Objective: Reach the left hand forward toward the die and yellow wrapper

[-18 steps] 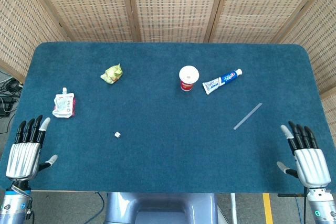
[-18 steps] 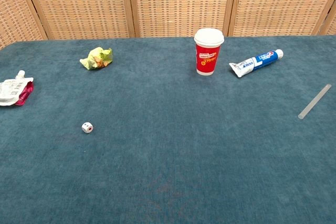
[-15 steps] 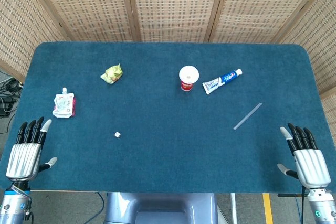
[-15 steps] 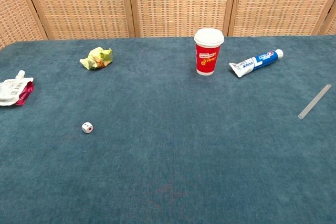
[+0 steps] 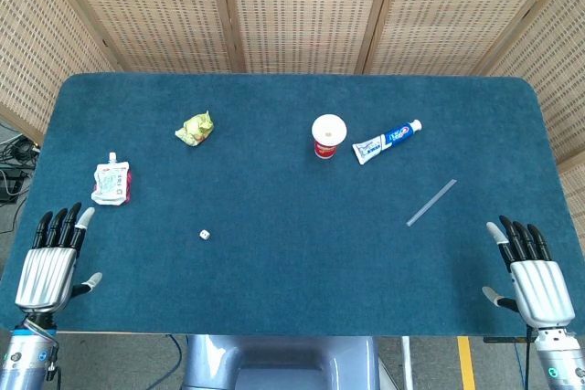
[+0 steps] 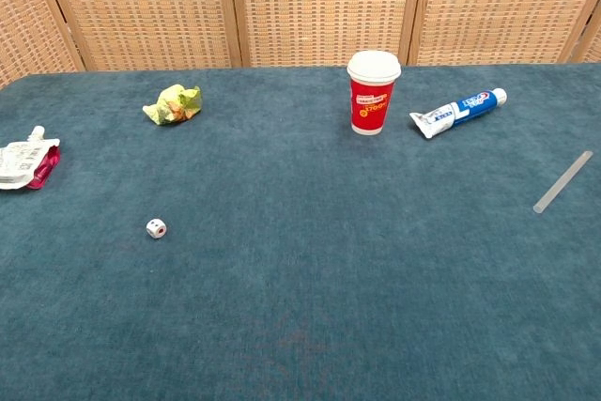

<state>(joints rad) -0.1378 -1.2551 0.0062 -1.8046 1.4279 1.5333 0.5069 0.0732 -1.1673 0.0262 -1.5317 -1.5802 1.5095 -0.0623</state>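
A small white die [image 5: 205, 235] [image 6: 156, 228] lies on the blue tablecloth, left of centre. Further back sits a crumpled yellow wrapper [image 5: 195, 129] [image 6: 173, 104]. My left hand [image 5: 51, 260] hovers at the table's near left corner, fingers straight and apart, holding nothing, well short of the die. At the near right corner my right hand [image 5: 532, 270] is held the same way, flat and empty. Neither hand shows in the chest view.
A white and pink pouch [image 5: 111, 183] [image 6: 23, 164] lies at the left edge. A red cup with a white lid [image 5: 328, 136] [image 6: 373, 92], a toothpaste tube [image 5: 387, 141] [image 6: 457, 112] and a clear straw [image 5: 430, 202] [image 6: 562, 181] sit to the right.
Both hands have stayed in about the same place. The objects have not moved.
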